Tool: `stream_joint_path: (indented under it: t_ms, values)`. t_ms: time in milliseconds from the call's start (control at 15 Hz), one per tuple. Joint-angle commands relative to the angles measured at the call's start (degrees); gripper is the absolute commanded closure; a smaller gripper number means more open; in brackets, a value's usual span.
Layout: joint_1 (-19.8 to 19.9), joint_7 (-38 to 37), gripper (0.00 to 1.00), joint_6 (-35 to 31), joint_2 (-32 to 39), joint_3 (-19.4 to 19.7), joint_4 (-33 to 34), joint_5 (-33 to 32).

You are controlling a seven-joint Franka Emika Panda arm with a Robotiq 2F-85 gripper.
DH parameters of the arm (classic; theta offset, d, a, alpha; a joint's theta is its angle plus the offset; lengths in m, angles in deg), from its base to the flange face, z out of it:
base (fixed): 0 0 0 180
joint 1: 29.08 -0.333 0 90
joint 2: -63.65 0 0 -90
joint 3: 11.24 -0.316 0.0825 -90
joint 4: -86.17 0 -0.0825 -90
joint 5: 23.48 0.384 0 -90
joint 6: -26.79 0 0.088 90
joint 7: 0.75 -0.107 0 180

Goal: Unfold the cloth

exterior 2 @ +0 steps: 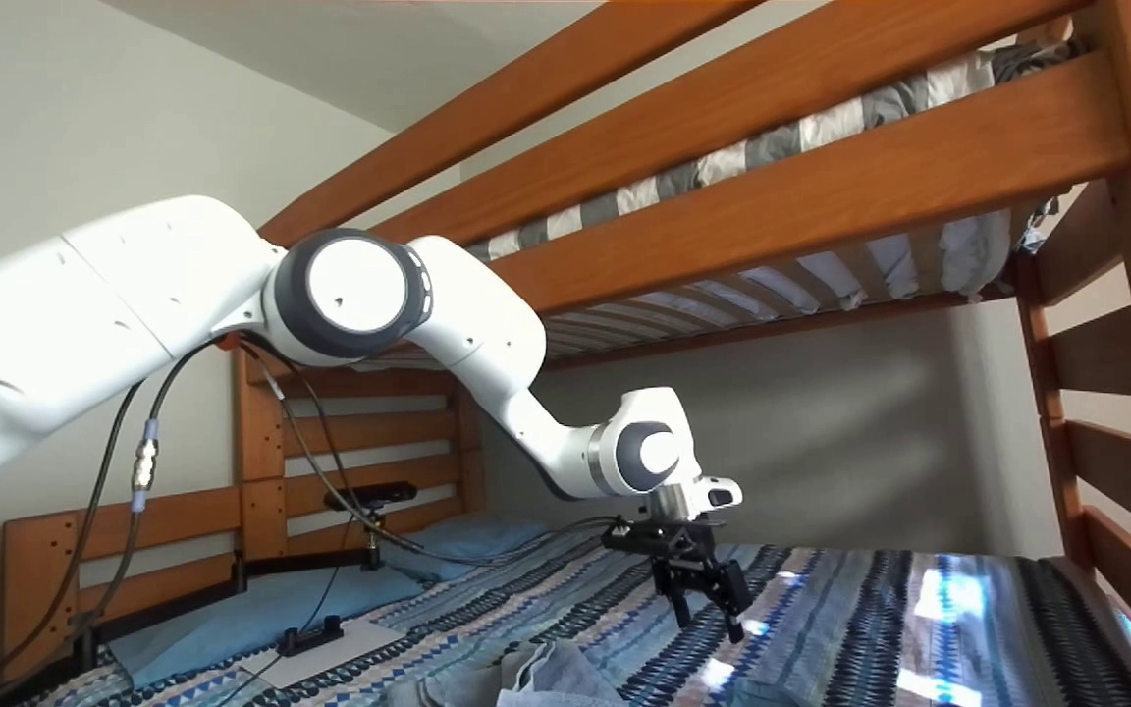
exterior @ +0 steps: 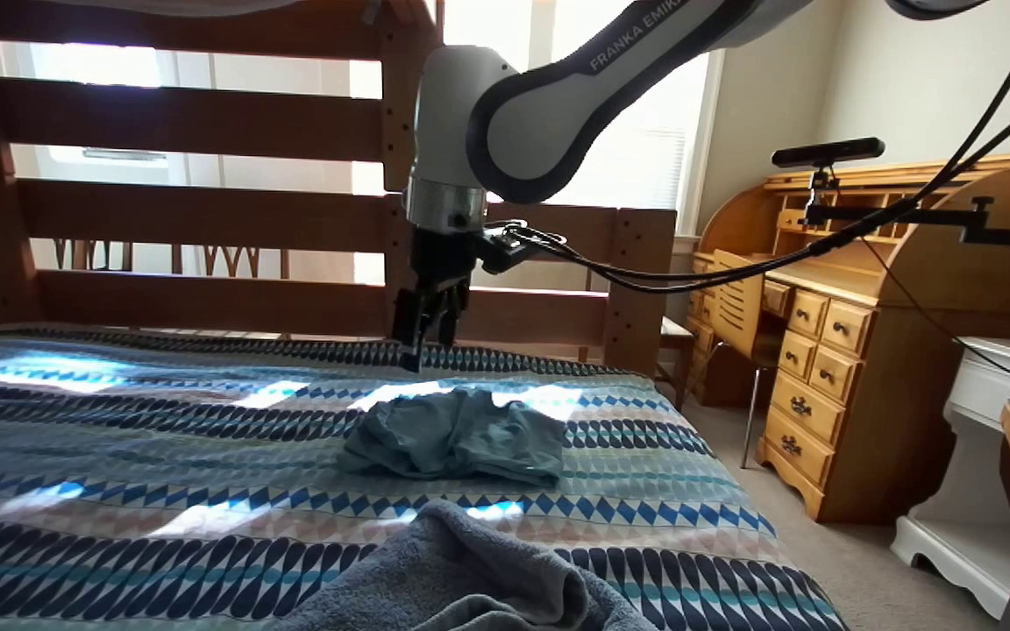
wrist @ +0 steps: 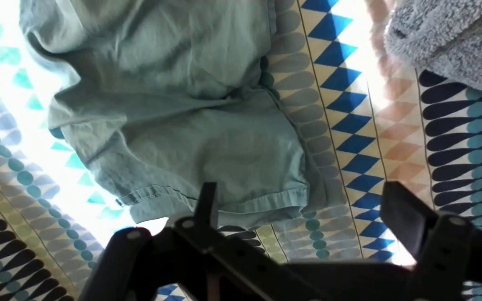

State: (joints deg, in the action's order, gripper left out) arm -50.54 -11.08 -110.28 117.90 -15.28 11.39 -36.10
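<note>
Wrist view: my gripper (wrist: 301, 196) hangs spread, holding nothing, by the hemmed end of the rumpled teal cloth (wrist: 207, 138) on the bedspread (wrist: 354, 142), so I should pinch only the upper hem (wrist: 270, 201) and ease it back slowly, long axis seeming to run away from the gripper, hem toward it.

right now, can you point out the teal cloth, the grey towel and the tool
Teal cloth (wrist: 207, 144), in the wrist view: smoother stretch between crease and hem.
Grey towel (exterior: 461, 561), in an exterior view: slope below its peak.
Tool (exterior 2: 710, 630), in an exterior view: midway between its parted fingertips.
</note>
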Motion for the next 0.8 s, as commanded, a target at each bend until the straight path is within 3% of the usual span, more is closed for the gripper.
stream_joint_path:
  t_ms: [0, 733]
  values:
    - [-0.14, 0.45, 0.0, 0.09, 0.36, 0.35, 0.6, 1.0]
    - [-0.67, -0.81, 0.0, 1.13, 12.65, 0.84, 12.84, 2.05]
